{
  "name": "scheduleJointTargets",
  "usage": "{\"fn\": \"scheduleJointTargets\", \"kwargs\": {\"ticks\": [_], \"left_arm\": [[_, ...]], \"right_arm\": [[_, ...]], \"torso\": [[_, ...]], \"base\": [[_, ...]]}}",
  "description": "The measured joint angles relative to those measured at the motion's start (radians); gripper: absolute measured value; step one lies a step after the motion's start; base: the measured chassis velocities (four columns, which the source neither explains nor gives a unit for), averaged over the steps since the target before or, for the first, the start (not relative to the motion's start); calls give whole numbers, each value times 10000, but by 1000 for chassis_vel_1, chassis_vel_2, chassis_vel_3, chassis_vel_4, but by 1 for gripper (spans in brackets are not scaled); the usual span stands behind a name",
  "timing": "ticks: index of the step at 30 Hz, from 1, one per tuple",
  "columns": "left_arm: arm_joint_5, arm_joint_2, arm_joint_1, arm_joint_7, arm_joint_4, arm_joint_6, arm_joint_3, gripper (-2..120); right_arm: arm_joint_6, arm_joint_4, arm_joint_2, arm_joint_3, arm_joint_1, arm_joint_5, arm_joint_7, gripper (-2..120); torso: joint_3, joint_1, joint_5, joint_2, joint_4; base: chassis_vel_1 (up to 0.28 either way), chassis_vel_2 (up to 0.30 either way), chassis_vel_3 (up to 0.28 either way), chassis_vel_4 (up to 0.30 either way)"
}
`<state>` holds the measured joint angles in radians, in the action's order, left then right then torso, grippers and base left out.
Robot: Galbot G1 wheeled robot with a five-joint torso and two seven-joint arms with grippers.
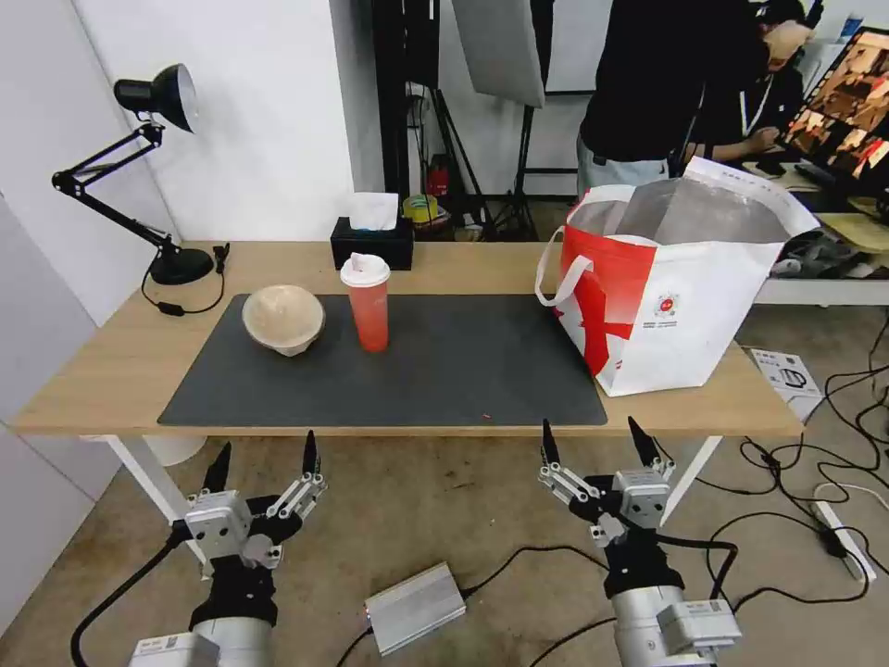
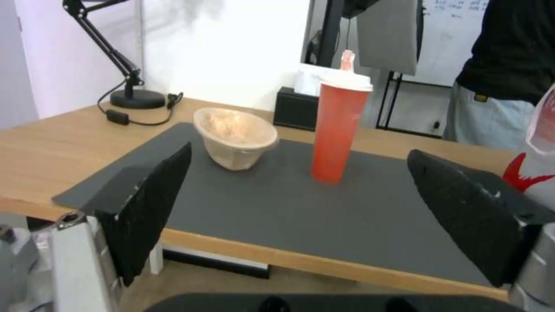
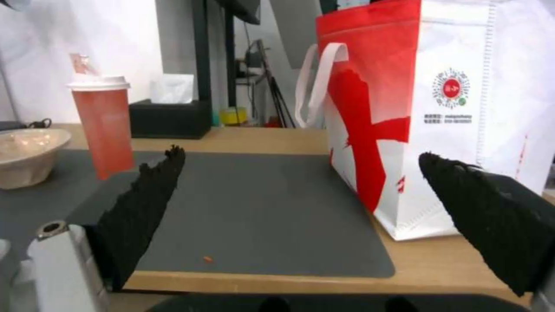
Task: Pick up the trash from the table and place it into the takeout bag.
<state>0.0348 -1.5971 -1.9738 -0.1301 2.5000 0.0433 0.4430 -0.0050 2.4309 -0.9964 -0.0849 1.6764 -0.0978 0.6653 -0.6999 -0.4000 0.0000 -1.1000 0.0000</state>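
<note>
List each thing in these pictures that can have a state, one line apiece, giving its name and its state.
Red cup: upright on the mat, lid on.
Beige bowl: tilted on the mat.
Takeout bag: standing, mouth open.
Tissue box: tissue sticking out.
Desk lamp: head raised.
Left gripper: open, below the table edge.
Right gripper: open, below the table edge.

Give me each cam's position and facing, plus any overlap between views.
Head: high, looking down over the table; left gripper and right gripper both open, below the near edge.
Left wrist: low at the near edge, facing the paper bowl and red cup; own fingers frame it.
Right wrist: low, facing the takeout bag; own fingers frame it.
Shared: cup, bowl, bag and mat show in all three.
</note>
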Motion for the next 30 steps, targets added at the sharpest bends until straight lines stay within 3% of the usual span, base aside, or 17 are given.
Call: {"fn": "scheduleJointTargets", "kwargs": {"ticks": [26, 30], "left_arm": [[-15, 2, -22, 0, 0, 87, 28, 100], [-23, 3, 7, 1, 0, 91, 44, 100]], "right_arm": [[-455, 42, -188, 23, 77, -34, 360, 100], [-113, 40, -147, 18, -82, -213, -104, 100]], "torso": [[0, 0, 0, 0, 0], [0, 0, -1, 0, 0]], "base": [[0, 0, 0, 0], [0, 0, 0, 0]]}}
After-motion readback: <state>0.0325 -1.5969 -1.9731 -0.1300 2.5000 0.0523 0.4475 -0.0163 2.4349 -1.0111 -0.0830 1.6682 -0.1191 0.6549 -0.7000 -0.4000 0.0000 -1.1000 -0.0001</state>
